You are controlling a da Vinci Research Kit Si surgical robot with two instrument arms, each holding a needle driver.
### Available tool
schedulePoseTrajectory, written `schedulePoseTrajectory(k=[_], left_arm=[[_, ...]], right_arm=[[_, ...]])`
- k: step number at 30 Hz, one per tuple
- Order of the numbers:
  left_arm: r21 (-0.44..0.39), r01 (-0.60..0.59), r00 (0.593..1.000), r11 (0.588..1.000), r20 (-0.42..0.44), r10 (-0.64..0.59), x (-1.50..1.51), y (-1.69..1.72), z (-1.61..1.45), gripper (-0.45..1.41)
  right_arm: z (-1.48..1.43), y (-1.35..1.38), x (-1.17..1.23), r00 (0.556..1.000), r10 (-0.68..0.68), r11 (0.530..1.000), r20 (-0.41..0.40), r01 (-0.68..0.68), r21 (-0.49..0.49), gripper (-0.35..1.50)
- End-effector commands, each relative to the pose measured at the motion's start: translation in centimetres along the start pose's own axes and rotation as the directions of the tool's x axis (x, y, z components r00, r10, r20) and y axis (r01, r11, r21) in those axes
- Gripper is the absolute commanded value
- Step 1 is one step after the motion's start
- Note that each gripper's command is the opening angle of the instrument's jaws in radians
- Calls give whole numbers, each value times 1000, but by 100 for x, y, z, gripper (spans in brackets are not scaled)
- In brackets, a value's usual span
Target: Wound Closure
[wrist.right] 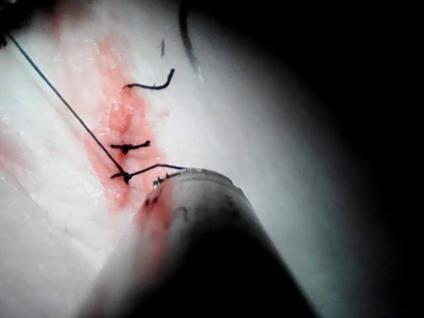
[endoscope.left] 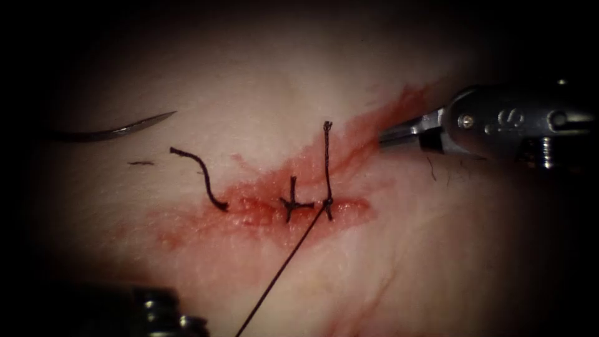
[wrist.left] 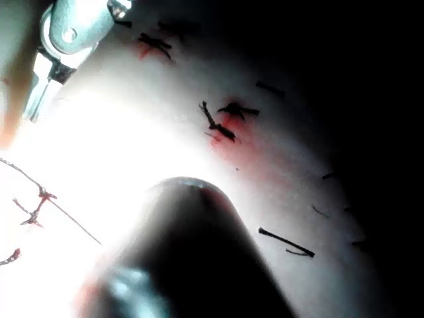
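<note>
The cut (endoscope.left: pixel 293 209) runs across the tissue (endoscope.left: pixel 437 249), wet with red fluid. Two knotted stitches (endoscope.left: pixel 292 203) cross it. From the right-hand knot (endoscope.left: pixel 327 203) a short tail stands up, and a taut thread (endoscope.left: pixel 274 274) runs down-left out of the picture. The curved needle (endoscope.left: pixel 118 130) lies free on the tissue far left of the cut, held by neither tool; the right wrist view shows the needle (wrist.right: pixel 187 40) too. My right tool (endoscope.left: pixel 390 136) hovers right of the cut, jaws shut on nothing. Part of my left tool (endoscope.left: pixel 156 309) sits at the bottom left.
A loose cut end of thread (endoscope.left: pixel 199 178) lies curled left of the stitches, with a small scrap (endoscope.left: pixel 141 163) beyond it. In the left wrist view, older stitches (wrist.left: pixel 228 112) and thread scraps (wrist.left: pixel 285 242) dot the tissue.
</note>
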Motion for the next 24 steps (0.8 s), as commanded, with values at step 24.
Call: schedulePoseTrajectory(k=[24], left_arm=[[319, -22, 980, 948, -181, 84, 64, -37, -30, -45]], right_arm=[[96, -54, -18, 961, 110, 992, -253, -122, -33, -35]])
